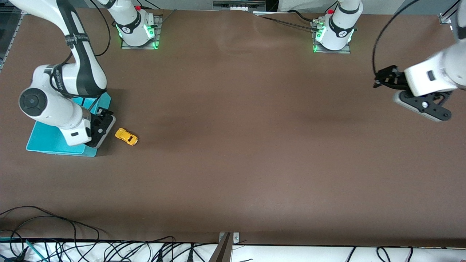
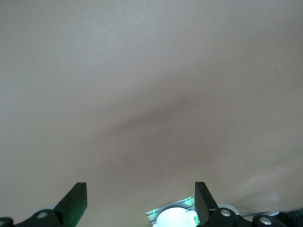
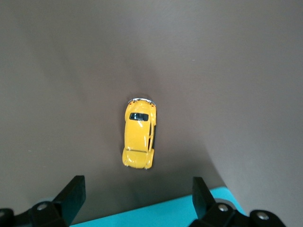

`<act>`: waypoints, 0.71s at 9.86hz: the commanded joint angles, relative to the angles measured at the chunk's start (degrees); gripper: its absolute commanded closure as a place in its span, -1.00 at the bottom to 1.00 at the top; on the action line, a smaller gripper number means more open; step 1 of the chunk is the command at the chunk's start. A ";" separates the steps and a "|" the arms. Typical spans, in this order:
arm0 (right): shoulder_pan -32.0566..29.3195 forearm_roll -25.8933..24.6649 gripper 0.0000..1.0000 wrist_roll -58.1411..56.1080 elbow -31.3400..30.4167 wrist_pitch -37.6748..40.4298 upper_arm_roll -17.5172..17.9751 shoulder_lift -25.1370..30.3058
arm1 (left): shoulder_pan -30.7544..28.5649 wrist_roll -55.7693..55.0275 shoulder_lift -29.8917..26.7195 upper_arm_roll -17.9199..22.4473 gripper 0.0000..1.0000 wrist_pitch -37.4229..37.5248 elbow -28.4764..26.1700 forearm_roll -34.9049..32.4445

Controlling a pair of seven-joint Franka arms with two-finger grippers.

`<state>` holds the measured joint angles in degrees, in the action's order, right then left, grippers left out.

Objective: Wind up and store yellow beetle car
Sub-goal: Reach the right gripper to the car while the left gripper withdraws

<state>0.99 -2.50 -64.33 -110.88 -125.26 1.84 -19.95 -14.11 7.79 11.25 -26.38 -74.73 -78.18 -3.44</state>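
- One car point(image 1: 126, 136), yellow and rounded with dark windows, stands on its wheels on the bare brown table point(image 1: 240, 145), toward the right arm's end.
- In the right wrist view the car point(image 3: 138, 134) sits alone on the table, clear of both fingertips point(image 3: 75, 191) and touching nothing.
- One turquoise bin point(image 1: 47, 140) lies just beside the car, closer to the right arm's end of the table; a narrow strip of table separates the two.
- A corner of the bin point(image 3: 161, 213) shows in the right wrist view, between the fingers and the car.
- Two arms are in view, each with one two-finger gripper.
- The right gripper point(image 1: 102, 122) hangs over the bin's edge nearest the car, its fingers spread wide and holding nothing.
- The right gripper point(image 3: 135, 194) shows two dark fingertips set well apart, with the car in the gap's line but farther out.
- The left arm is moving at its own end of the table, well apart from the car and bin.
- The left gripper point(image 1: 380, 80) is up over bare table; its two fingers point(image 2: 78, 196) stand wide apart, empty.
- Two arm bases with green lights stand along the table's edge farthest from the front camera.
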 commanded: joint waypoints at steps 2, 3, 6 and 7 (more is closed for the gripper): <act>-0.29 2.40 -1.00 -4.93 -0.83 -5.52 0.35 -5.26 | 13.22 -4.71 -10.33 19.67 -1.00 -11.79 -13.08 2.56; -0.29 4.07 -1.00 -5.01 -0.74 -6.66 0.44 -6.93 | 13.41 -4.36 -14.20 21.71 -1.00 -15.41 -18.62 6.04; -0.20 4.17 -1.00 -5.10 -1.88 -9.65 0.53 -8.53 | 13.59 -4.09 -15.56 22.34 -1.00 -15.62 -20.52 7.05; -0.20 4.17 -0.90 -5.10 -2.32 -9.66 0.53 -8.53 | 13.41 -4.36 -14.94 22.34 -1.00 -15.27 -19.74 7.05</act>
<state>0.99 0.17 -67.99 -111.76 -133.86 2.03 -29.12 -1.12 3.52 -2.85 -4.48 -88.97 -96.82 2.32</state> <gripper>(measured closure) 0.009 0.000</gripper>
